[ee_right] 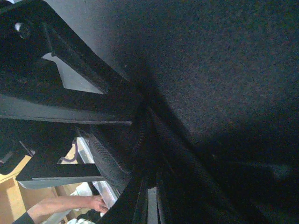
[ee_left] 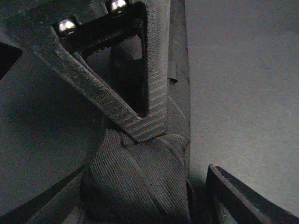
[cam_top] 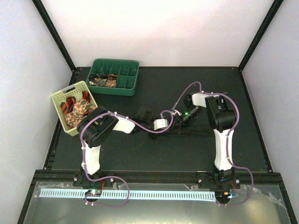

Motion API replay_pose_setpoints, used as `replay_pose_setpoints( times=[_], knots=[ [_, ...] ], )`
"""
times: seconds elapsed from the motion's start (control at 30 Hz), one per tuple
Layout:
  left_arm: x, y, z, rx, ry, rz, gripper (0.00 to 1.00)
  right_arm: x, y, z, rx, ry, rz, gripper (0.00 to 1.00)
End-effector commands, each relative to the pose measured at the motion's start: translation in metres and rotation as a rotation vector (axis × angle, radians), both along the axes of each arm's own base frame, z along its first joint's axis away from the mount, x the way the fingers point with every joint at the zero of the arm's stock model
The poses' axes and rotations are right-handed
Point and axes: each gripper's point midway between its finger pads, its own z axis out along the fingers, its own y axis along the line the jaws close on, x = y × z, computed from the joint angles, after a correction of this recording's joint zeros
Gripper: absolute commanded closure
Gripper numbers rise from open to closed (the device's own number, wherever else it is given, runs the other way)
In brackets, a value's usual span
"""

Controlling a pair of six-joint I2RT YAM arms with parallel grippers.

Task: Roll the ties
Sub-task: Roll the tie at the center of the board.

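The left arm (cam_top: 99,130) bends at its elbow at lower left and reaches right toward frame centre. The right arm (cam_top: 219,121) folds leftward to meet it. The left gripper (ee_left: 145,200) has its jaws parted. The right gripper (ee_left: 148,128) is closed, its tip at centre frame.

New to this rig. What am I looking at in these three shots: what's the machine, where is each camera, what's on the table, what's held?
Two robot arms are bolted at the table's near edge, and each ends in a two-finger gripper. One picture looks down from above and behind them. The other two come from cameras on the wrists.

On the black table are a green tray with a few ties in its compartments and a pale basket of loose ties.

Between the arms lies a dark tie, partly rolled. The left gripper stands open around the roll. The right gripper is shut, low by the tie; it is too dark to tell whether it pinches it.
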Motion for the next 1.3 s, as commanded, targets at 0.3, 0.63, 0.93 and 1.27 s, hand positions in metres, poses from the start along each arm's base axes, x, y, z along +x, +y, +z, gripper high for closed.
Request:
replay_pose_setpoints(
  times=[0.3,0.63,0.93,1.27],
  knots=[
    [-0.014,0.021,-0.017,0.140,0.017,0.078,0.62,0.019,-0.006,-0.044,-0.108,-0.138,0.075,0.94],
    [-0.018,0.032,-0.037,0.278,0.028,0.137,0.68,0.023,-0.015,0.003,-0.063,-0.131,0.012,0.72],
    [-0.024,0.032,-0.042,0.312,0.031,0.137,0.69,0.006,0.003,0.019,-0.034,-0.097,-0.018,0.61],
    [-0.023,0.032,-0.047,0.336,0.042,0.143,0.69,0.004,0.009,-0.003,-0.129,-0.106,0.031,0.81]
  ],
)
